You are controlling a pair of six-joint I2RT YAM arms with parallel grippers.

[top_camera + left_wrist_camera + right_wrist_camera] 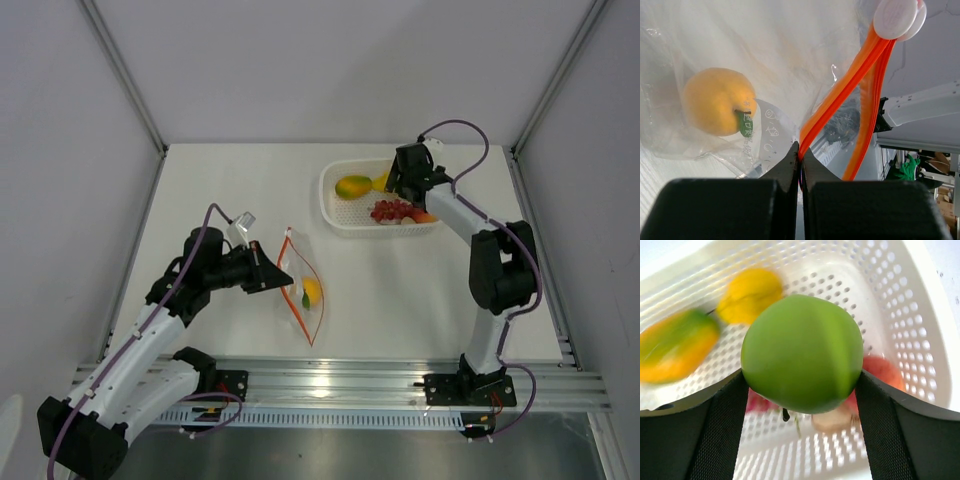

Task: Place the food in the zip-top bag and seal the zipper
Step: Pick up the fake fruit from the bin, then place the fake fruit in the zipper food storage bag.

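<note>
Left hand (800,151) pinches zipper (840,95); right hand (801,379) grips apple (802,347).

Top view over table (230,180), left wrist close on bag (790,50), right on basket (920,340)

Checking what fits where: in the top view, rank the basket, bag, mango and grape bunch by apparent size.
1. white basket
2. zip-top bag
3. mango and grape bunch: they look about alike, so not ranked.

Left arm (135,345): jaws pinched shut; right arm (458,207): jaws wide (gripping).
</note>
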